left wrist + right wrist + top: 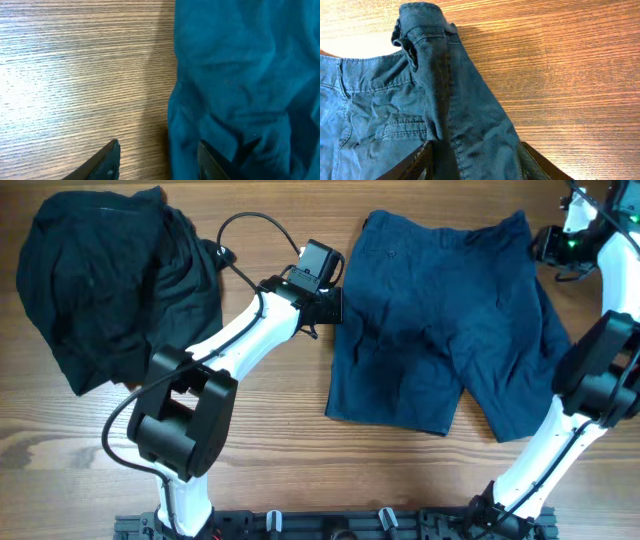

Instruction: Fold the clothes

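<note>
A black garment heap (110,280) lies bunched in the far left corner of the wooden table (300,440). The left arm (240,340) reaches from the near edge toward the middle, where the left end effector (325,302) meets the left side of the navy-blue shorts (440,320).

In the left wrist view, that end effector (158,145) stands open. Its fingers are apart and straddle the hem of the shorts (240,75), one fingertip over bare wood and the other over cloth.

The shorts are spread wrinkled to the right of the table's centre, waistband toward the far edge and both legs toward the near edge.

At the far right, the right end effector (545,245) is at the waistband corner. The right wrist view shows it (475,147) part open over the shorts (380,110), with a ridge of cloth between its parted fingers and the waistband end beyond them.
</note>
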Controlling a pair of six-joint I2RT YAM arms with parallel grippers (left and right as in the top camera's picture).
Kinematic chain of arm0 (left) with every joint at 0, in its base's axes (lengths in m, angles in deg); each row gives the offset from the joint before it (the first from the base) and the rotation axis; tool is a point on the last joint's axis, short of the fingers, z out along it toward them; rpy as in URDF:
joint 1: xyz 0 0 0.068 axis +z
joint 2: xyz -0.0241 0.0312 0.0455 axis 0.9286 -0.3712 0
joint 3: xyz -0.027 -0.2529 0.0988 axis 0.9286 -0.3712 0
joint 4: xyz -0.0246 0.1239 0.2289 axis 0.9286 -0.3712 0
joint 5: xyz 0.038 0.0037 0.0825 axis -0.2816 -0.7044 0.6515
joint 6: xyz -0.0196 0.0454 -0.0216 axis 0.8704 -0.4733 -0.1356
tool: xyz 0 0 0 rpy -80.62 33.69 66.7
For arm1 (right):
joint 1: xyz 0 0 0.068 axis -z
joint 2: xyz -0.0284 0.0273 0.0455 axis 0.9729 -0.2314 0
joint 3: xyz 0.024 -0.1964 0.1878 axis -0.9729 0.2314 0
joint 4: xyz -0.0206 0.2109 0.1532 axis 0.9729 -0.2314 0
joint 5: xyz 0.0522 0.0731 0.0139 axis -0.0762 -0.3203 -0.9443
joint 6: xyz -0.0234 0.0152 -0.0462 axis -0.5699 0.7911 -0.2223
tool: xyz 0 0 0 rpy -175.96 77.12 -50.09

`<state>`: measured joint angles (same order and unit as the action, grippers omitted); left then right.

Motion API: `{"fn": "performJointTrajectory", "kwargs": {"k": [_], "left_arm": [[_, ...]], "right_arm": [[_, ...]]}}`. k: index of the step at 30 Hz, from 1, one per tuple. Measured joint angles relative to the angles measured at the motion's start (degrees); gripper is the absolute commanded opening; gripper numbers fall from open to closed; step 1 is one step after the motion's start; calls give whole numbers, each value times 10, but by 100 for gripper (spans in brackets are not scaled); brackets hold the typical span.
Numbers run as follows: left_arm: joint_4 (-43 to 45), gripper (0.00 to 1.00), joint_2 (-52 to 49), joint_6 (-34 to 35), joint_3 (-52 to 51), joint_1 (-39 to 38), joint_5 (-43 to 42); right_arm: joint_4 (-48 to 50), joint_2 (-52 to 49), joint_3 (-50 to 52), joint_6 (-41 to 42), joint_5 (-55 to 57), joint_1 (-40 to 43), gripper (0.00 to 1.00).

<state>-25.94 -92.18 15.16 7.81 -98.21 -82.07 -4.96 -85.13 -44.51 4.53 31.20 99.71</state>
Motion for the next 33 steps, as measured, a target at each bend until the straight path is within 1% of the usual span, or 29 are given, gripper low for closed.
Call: {"fn": "performJointTrajectory", "kwargs": {"k": [6,11,14,17,24,27,29,31,32,33], "left_arm": [[0,49,0,0,0,0,0],[0,49,0,0,0,0,0],[0,49,0,0,0,0,0],[0,50,0,0,0,0,0],[0,50,0,0,0,0,0],[0,50,0,0,0,0,0],[0,50,0,0,0,0,0],[0,50,0,0,0,0,0],[0,50,0,0,0,0,0],[0,50,0,0,0,0,0]], "right_arm": [[12,0,0,7,-37,7,51],[11,0,0,26,-62,41,50],[11,0,0,28,-64,47,49],[10,-1,0,28,-64,36,48],[9,-36,0,21,-72,-37,48],[9,-37,0,17,-73,-48,47],[7,-38,0,15,-72,-49,41],[6,-38,0,15,-72,-48,30],[5,-38,0,16,-70,-47,16],[5,-38,0,21,-63,-46,8]]}}
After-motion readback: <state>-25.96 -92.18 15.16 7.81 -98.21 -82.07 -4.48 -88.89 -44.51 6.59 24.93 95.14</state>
